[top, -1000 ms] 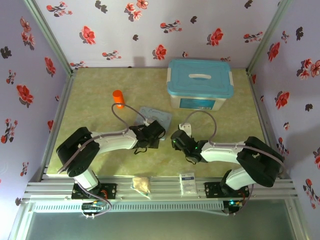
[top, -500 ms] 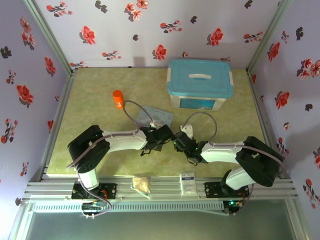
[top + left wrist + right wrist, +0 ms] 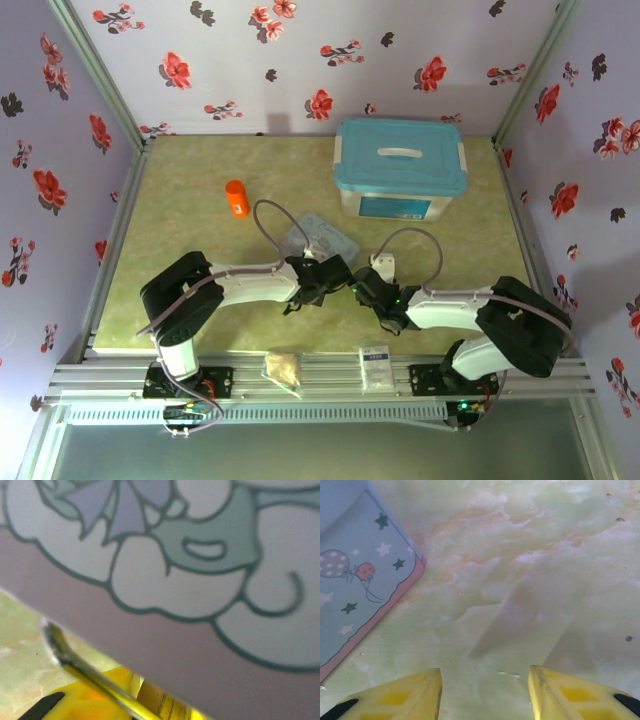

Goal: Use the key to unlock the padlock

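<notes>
Near the tabletop's [image 3: 200, 250] middle, the left tool [image 3: 328, 275] crowds the tin [image 3: 320, 235] at its 6 o'clock, seemingly carrying the padlock [image 3: 92, 676]; its grip I cannot tell. At its 3 o'clock the right tool [image 3: 485, 680] hovers, fingers apart and empty, probably to assist.

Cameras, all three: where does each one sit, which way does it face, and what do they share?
Top external: above and behind the bases, looking down on the table; the left arm and right arm both show.
Left wrist: on the left wrist, close against the cartoon tin; one yellow finger at the bottom edge.
Right wrist: on the right wrist, looking down at the table; two yellow fingers, spread apart, at the bottom.
Shared: all three see the tin.
</notes>
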